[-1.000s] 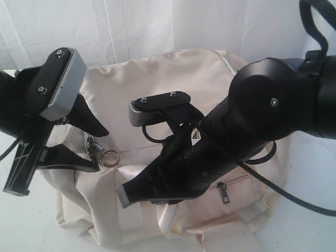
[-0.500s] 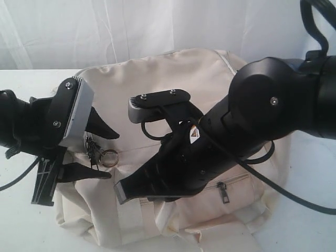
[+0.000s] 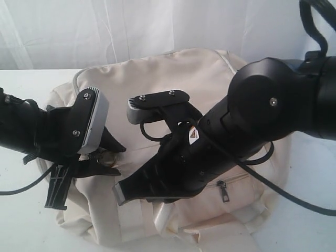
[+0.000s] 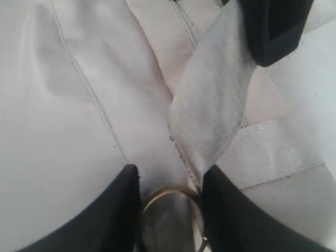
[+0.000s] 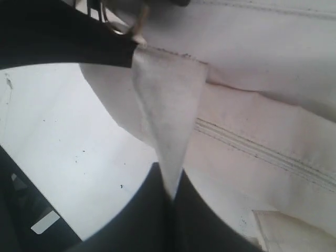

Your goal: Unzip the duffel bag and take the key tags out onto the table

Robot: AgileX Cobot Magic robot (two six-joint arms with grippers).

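The cream duffel bag [image 3: 173, 79] lies zipped on the white table [image 3: 310, 210]. My left gripper [image 3: 113, 160] is low at the bag's left end. Its jaws stand apart on either side of the brass ring [image 4: 168, 191] of the zip pull, and the ring nearly fills the gap of the left gripper [image 4: 170, 173]. My right gripper [image 3: 122, 193] reaches across the bag's front, shut on a cream strap [image 5: 168, 105] and holding it up. The fabric is pinched in the right gripper [image 5: 173, 197]. The key tags are out of view.
A metal zip pull [image 3: 224, 191] hangs on the closed front pocket. White curtain [image 3: 157, 26] hangs behind the bag. The right arm's bulk covers much of the bag's front. Bare tabletop [image 5: 63, 131] shows beside the bag.
My left gripper has come down and to the right, onto the zip pull ring, and its jaws have narrowed round it. The right gripper has kept its hold on the strap.
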